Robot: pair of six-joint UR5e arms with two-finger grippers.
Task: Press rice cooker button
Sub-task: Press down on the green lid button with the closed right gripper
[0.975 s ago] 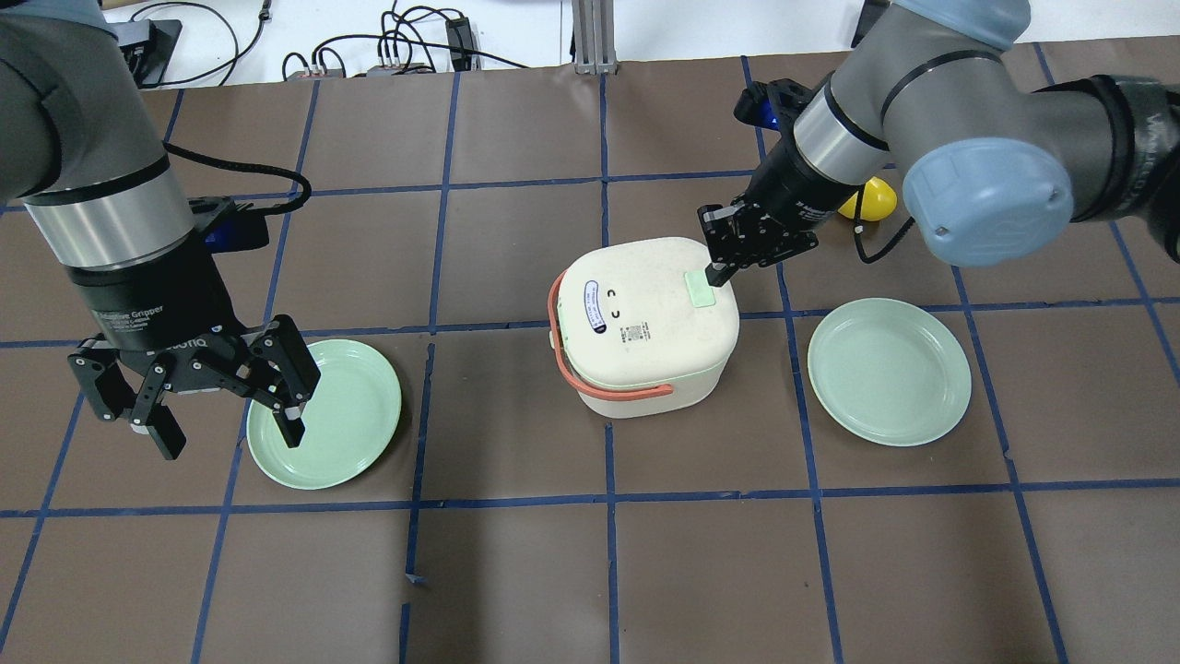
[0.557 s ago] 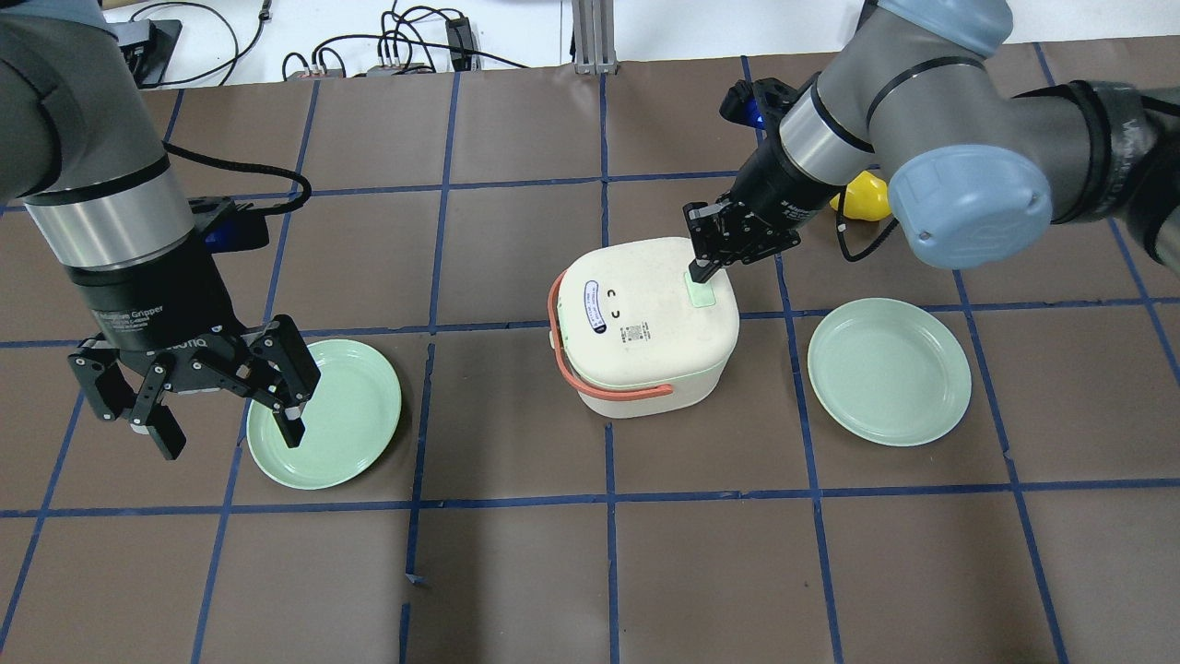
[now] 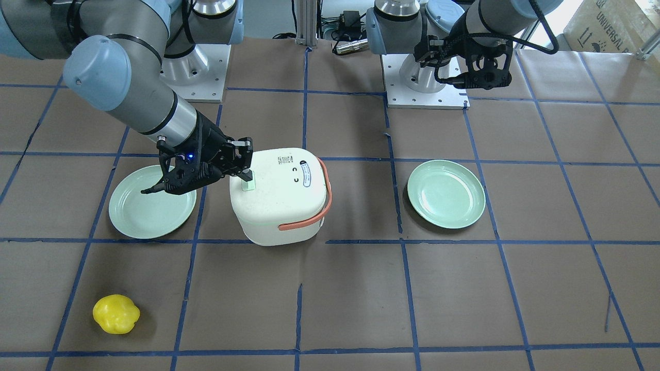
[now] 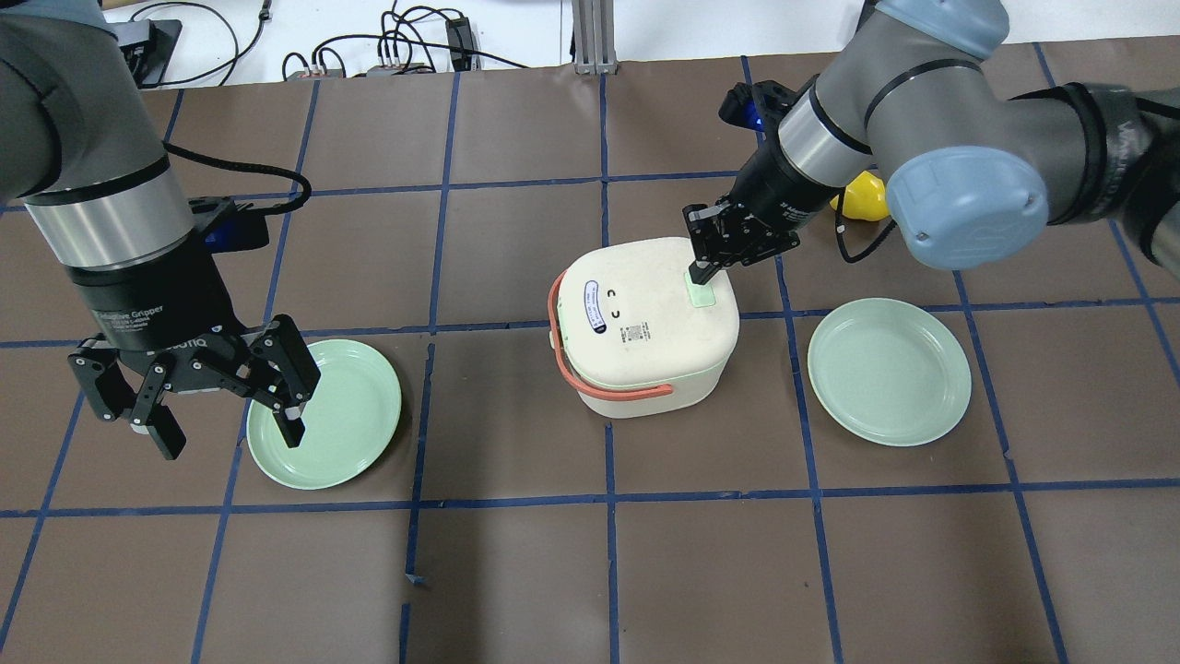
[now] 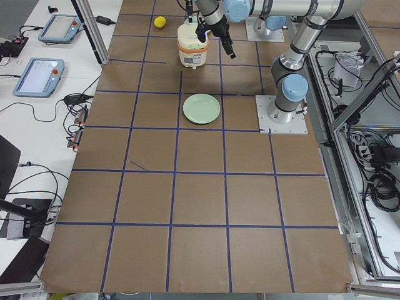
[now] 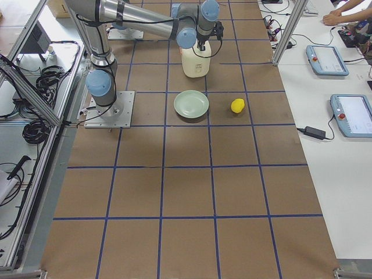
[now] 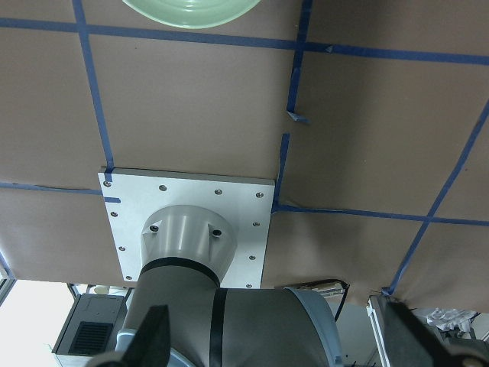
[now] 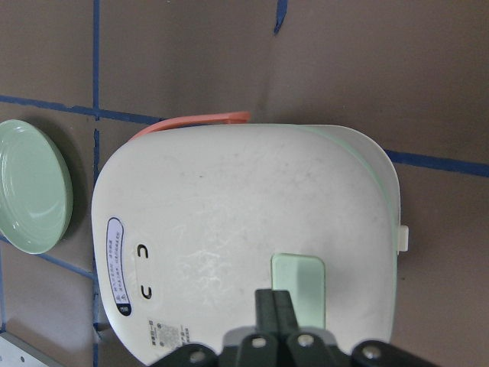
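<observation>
A robotics lab, plainly. The table [image 6: 186, 192] is papered brown and gridded with blue tape [image 4: 608, 498]; two arm bases [image 5: 284, 103] sit bolted to metal plates [image 3: 454, 100] along one edge of it. Beside the table a white bench [image 6: 349, 192] carries teach pendants [image 6: 328, 60], cables [image 4: 396, 37] trail off its far edge, and aluminium framing [image 5: 89, 31] stands around it.

The rice cooker [image 4: 645, 332] is a cream-white, rounded-square pot with its lid closed. It stands upright near the middle of the brown tabletop [image 4: 516, 572], and its coral handle is folded down around the body on the side away from the button. The button [image 8: 299, 271] is a pale green, rounded rectangle set flat in the lid close to one edge, across from a dark oval label, and the right hand [image 4: 699, 271] has its pressed-together fingertips down on one end of it.
</observation>
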